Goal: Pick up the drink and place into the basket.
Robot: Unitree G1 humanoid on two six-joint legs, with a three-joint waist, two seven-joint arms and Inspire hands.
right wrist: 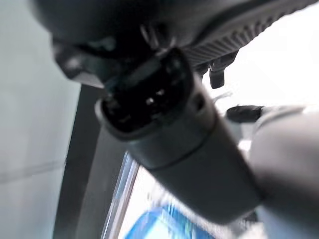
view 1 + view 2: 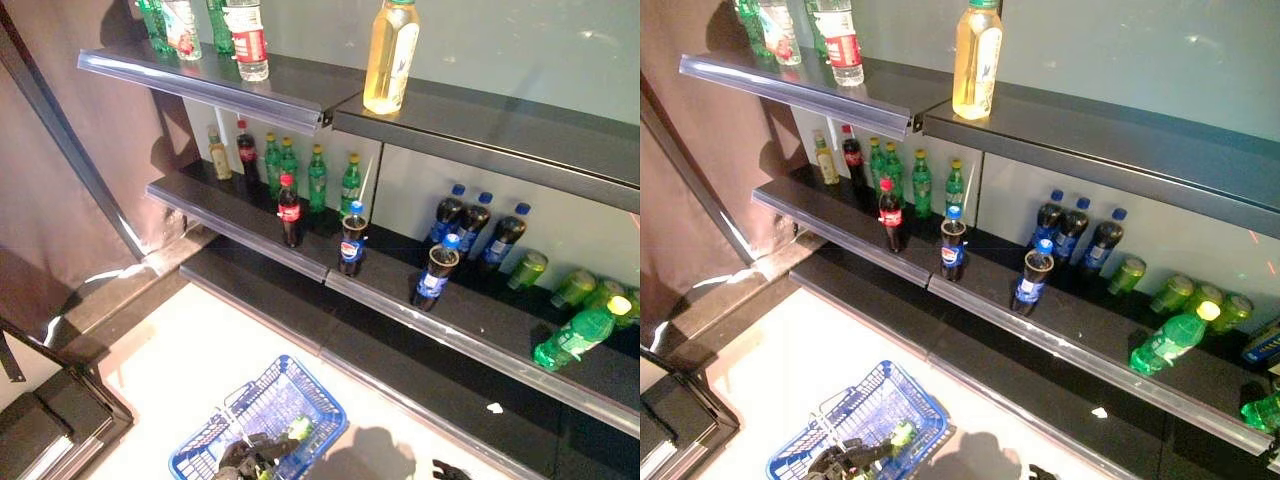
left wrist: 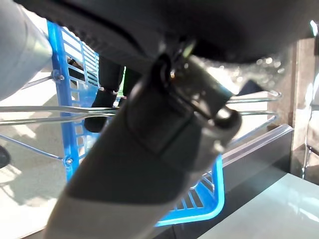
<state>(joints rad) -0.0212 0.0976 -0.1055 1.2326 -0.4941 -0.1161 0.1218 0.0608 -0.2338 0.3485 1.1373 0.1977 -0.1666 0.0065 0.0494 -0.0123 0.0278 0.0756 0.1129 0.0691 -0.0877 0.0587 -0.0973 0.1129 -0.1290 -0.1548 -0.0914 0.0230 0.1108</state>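
Blue basket [image 2: 290,405] on pale floor [image 2: 170,370] at bottom of head views, wire handles up. Left hand [image 2: 245,458] down at basket's near edge, dark fingers curled round basket's wire handle [image 2: 232,418]; same hold shown in left wrist view, wires [image 3: 45,112] crossing in front of blue mesh. Green drink [image 2: 298,428] inside basket, just beside left hand, near basket's right wall; only a small pale-green bit visible, so long axis & which way cap points can't be told. Whether touching basket floor: unclear.

Right hand [image 2: 450,470] barely in at bottom edge, right of basket, well apart from it; just dark fingertips showing, hand open.

Shelves behind: mid shelf [image 2: 250,235] w/ upright green bottles [image 2: 317,178], red-cap cola [image 2: 289,210], blue-cap colas [image 2: 352,240] nearer front edge, more blue-cap ones [image 2: 473,225] at back. Further right, green bottle [image 2: 580,335] standing upright, w/ green cans [image 2: 575,288] behind. Top shelf [image 2: 470,120]: yellow-drink bottle [image 2: 391,55] upright, clear bottle w/ red label [image 2: 247,38] upright to its left.
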